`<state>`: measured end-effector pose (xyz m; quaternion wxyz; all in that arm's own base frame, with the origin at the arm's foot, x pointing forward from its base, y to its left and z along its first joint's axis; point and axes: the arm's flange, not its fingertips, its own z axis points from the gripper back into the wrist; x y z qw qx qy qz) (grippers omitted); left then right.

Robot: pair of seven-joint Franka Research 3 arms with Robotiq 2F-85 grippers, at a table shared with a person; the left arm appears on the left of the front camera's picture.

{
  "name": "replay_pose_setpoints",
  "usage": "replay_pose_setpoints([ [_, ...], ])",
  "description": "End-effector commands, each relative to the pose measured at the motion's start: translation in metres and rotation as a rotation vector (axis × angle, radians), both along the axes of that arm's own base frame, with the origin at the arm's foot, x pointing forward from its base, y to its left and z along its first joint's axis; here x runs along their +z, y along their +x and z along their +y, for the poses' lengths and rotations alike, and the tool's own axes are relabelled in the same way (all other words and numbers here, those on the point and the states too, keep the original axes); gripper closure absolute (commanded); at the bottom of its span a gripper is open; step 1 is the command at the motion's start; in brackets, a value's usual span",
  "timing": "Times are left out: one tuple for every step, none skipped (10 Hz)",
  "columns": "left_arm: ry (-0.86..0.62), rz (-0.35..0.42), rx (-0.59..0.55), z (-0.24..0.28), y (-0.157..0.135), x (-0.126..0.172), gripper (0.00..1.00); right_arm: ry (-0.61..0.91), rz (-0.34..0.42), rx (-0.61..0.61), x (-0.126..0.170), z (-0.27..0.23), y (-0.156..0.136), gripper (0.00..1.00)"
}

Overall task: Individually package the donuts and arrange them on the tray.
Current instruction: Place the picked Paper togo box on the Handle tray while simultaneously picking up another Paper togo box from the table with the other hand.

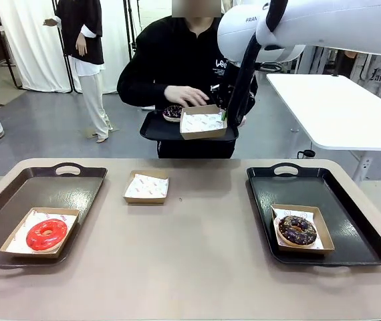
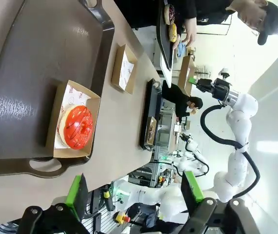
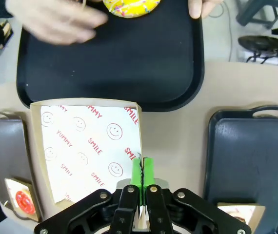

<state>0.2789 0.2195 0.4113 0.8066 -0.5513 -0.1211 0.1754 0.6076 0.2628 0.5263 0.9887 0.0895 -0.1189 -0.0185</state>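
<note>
1. Right hand [image 3: 141, 168] is pinched shut on the side wall of an empty paper-lined box [image 3: 85, 102]. The box is held at the near rim of the person's black tray [image 3: 109, 63]; can't tell if it rests on the rim or hovers.
2. Left hand [image 2: 135, 192] has its jaws wide and holds nothing. The red donut [image 2: 77, 126] sits boxed on a tray ahead of its fingers, well apart.
3. The yellow donut [image 3: 131, 6] is beyond the right hand at the tray's far side, near the person's hand [image 3: 56, 19]. The dark sprinkled donut [image 1: 172, 112] is on the same tray. The chocolate donut [image 1: 297, 231] is boxed on a tabletop tray.
4. Judgement: donuts are light and soft, and the glaze marks easily. Better to carry them by the box wall, though thin card may flex.
5. The right wrist view gives the pinch and the yellow donut. The front view gives the dark donut and both tabletop trays.
</note>
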Motion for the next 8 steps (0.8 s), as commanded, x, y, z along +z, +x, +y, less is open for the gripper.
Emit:
replay_pose_setpoints([
  [-0.003,0.001,-0.007,0.000,0.000,-0.001,0.00,-0.023,0.039,-0.048,-0.001,-0.002,0.008,1.00],
  [-0.003,0.001,-0.007,0.000,0.000,-0.001,0.00,-0.043,0.062,-0.064,-0.006,-0.006,0.009,1.00],
  [-0.003,0.001,-0.007,0.000,0.000,-0.001,0.00,-0.062,0.092,-0.067,-0.010,-0.007,0.009,1.00],
  [-0.003,0.001,-0.007,0.000,0.000,-0.001,0.00,-0.071,0.116,-0.062,-0.012,-0.009,0.009,1.00],
  [-0.003,0.001,-0.007,0.000,0.000,-0.001,0.00,-0.089,0.133,-0.048,-0.013,-0.013,0.010,1.00],
  [-0.003,0.001,-0.007,0.000,0.000,-0.001,0.00,-0.042,0.090,-0.037,-0.016,-0.013,0.002,1.00],
  [-0.003,0.001,-0.007,0.000,0.000,-0.001,0.00,-0.042,0.090,-0.037,-0.016,-0.013,0.002,1.00],
  [-0.003,0.001,-0.007,0.000,0.000,-0.001,0.00,-0.042,0.090,-0.037,-0.016,-0.013,0.002,1.00],
])
